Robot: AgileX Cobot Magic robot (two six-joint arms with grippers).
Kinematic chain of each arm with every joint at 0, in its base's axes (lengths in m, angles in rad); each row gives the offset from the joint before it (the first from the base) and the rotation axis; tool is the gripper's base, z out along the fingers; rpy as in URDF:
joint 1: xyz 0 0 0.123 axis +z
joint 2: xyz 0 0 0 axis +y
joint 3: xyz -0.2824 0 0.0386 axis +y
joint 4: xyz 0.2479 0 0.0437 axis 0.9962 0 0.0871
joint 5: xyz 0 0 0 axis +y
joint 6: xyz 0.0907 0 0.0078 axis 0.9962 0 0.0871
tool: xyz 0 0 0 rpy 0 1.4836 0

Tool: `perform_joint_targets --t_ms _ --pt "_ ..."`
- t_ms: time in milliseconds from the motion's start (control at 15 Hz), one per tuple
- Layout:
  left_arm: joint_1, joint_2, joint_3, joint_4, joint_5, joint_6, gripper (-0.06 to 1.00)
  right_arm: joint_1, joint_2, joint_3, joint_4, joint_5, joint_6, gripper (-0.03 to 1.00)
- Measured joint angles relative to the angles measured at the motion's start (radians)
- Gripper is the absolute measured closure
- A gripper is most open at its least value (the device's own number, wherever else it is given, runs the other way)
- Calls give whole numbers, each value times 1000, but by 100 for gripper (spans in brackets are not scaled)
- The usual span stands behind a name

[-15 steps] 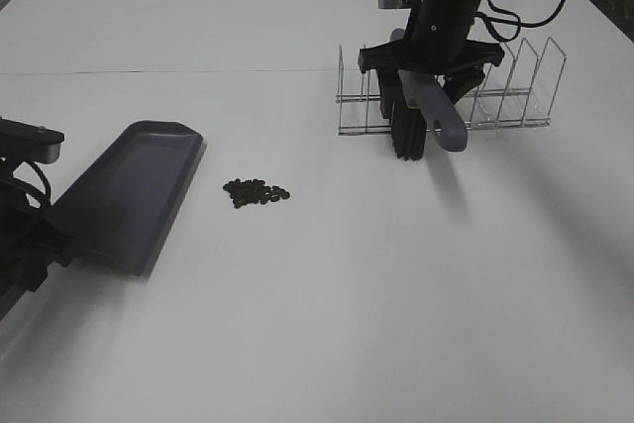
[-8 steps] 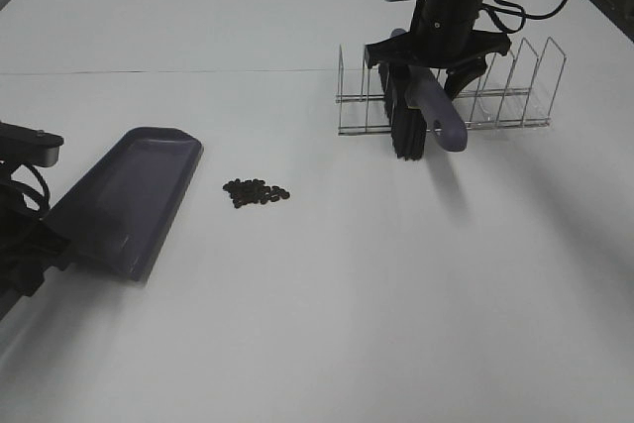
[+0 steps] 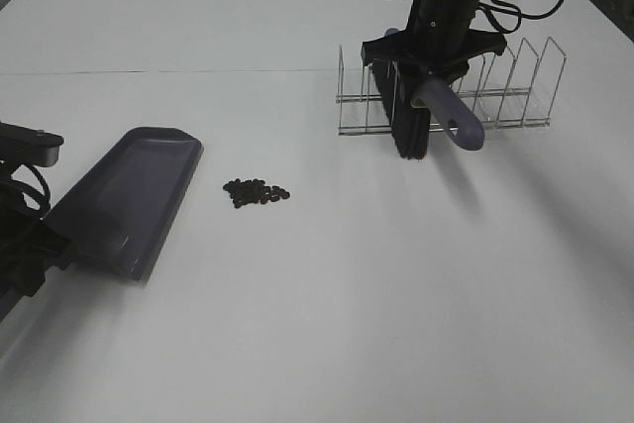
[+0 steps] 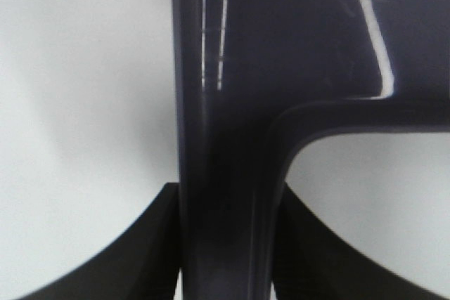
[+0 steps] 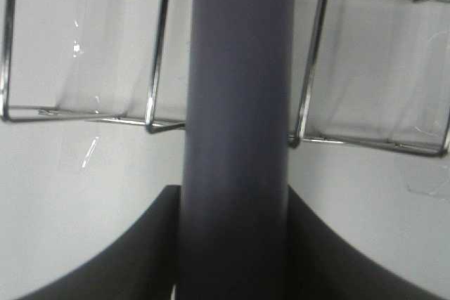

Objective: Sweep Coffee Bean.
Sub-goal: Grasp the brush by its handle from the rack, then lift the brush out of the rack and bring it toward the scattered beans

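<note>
A small heap of dark coffee beans point(image 3: 256, 192) lies on the white table left of centre. My left gripper point(image 3: 25, 260) is shut on the handle point(image 4: 221, 194) of the purple-grey dustpan point(image 3: 127, 195), which lies left of the beans with its open edge toward them. My right gripper point(image 3: 428, 64) is shut on the purple-grey handle point(image 5: 235, 131) of the brush point(image 3: 448, 113). Its black bristles point(image 3: 408, 131) hang down at the front of the wire rack point(image 3: 515, 96). The brush is far to the right of the beans.
The wire rack with several upright dividers stands at the back right, and shows behind the brush handle in the right wrist view point(image 5: 84, 114). A seam point(image 3: 168, 71) crosses the table behind the dustpan. Cables point(image 3: 515, 12) hang from the right arm.
The brush has swung in my right gripper, its handle end moving right and slightly up. The dustpan has stayed put.
</note>
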Motion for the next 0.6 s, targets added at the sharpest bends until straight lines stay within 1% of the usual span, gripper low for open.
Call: perform_joint_targets --t_ms 333,600 --pt "0 0 0 0 0 0 61 0 -14 0 0 7 0 68" --pt "0 0 0 0 0 0 61 0 -104 0 -11 19 0 68"
